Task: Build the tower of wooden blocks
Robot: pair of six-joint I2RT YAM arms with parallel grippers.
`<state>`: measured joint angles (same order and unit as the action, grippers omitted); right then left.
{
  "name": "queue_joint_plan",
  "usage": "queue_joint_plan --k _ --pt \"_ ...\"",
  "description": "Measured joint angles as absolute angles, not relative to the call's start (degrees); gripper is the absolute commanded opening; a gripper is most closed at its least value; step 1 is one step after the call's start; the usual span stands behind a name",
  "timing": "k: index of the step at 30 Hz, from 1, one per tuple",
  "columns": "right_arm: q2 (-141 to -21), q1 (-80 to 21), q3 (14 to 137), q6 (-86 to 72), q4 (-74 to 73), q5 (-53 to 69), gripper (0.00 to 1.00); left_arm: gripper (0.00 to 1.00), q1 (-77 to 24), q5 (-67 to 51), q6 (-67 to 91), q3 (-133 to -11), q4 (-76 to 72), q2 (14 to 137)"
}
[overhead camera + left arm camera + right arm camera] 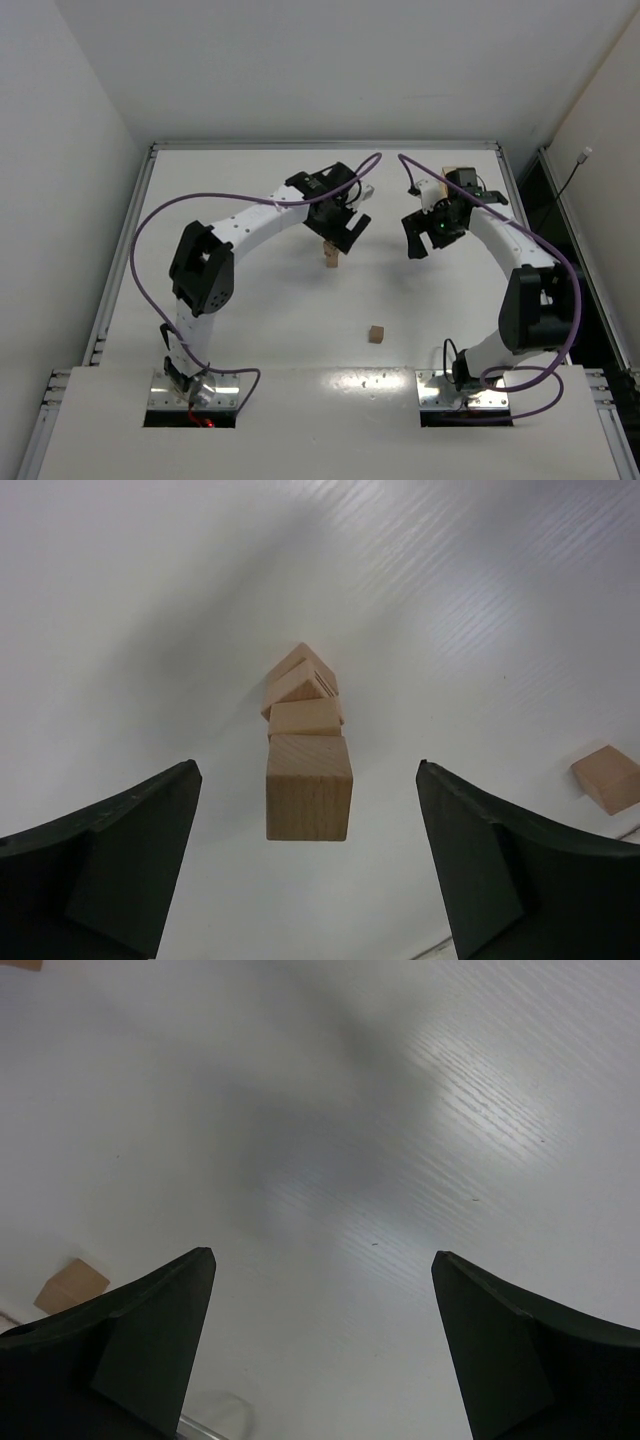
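Note:
The wood block tower point(331, 255) is a stack of small light-brown cubes standing mid-table. In the left wrist view its top cube point(309, 787) shows closest, with the lower cubes point(302, 695) under it, slightly twisted against each other. My left gripper point(345, 232) hovers just above and behind the tower, open; in its own view the gripper point(305, 775) has its jaws spread wide on either side of the top cube, apart from it. One loose cube point(375, 334) lies nearer the bases and also shows in the left wrist view point(607, 778). My right gripper point(420, 240) is open and empty point(323, 1253).
A tan object point(458, 176) sits behind the right wrist at the back right. The loose cube shows at the lower left of the right wrist view. White walls enclose the table's back and sides.

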<state>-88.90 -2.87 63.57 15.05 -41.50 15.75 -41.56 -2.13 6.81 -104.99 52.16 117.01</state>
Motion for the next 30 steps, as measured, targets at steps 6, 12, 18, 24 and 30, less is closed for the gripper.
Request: queue_joint_plan --k 6,12,18,24,30 --pt "-86.8 -7.0 61.9 21.8 -42.9 18.4 0.88 0.99 -38.9 -1.0 10.9 -98.8 45.7 104.6" --pt "-76.0 -19.4 53.5 30.4 -44.9 18.9 0.89 0.99 -31.4 3.8 15.4 -104.5 40.2 95.6" --pt "-71.4 -31.8 50.2 35.8 -46.0 16.9 0.86 0.99 -17.9 5.7 17.0 -106.6 38.7 94.8" --pt "-74.5 -38.3 50.0 39.7 -49.1 17.3 0.81 0.99 -6.4 4.8 17.2 -104.7 39.9 95.0" --pt "-85.4 -43.4 54.1 40.3 -54.5 20.2 0.73 0.99 -2.0 3.4 17.0 -104.6 40.7 95.0"
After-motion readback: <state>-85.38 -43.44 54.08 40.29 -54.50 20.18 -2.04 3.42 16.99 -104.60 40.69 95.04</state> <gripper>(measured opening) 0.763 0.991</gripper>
